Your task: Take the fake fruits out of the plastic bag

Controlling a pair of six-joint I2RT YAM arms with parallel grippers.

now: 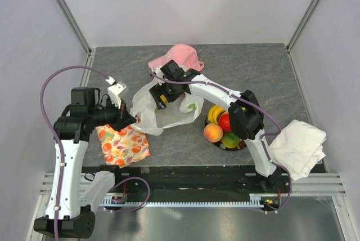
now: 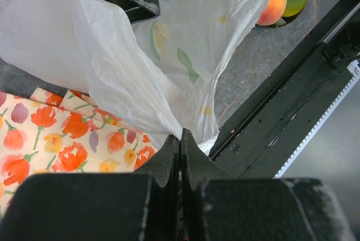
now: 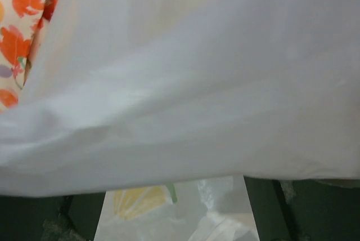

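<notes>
Though thin, crinkly plastic bag (image 1: 151,118) near glossy fake fruits (image 1: 221,126)

You are looking almost straight into the plastic bag (image 3: 214,83): its white, translucent film is filling nearly the whole frame, sagging in soft folds from lower left to upper right. In the top left corner a strip of flowered cloth (image 3: 22,32) is showing past its edge, orange blooms on cream. Low in the middle, a yellow printed mark (image 3: 140,200) with a green tip is showing on more crumpled film. Dark shapes (image 3: 315,213) are filling both bottom corners, too blurred to identify.
</notes>
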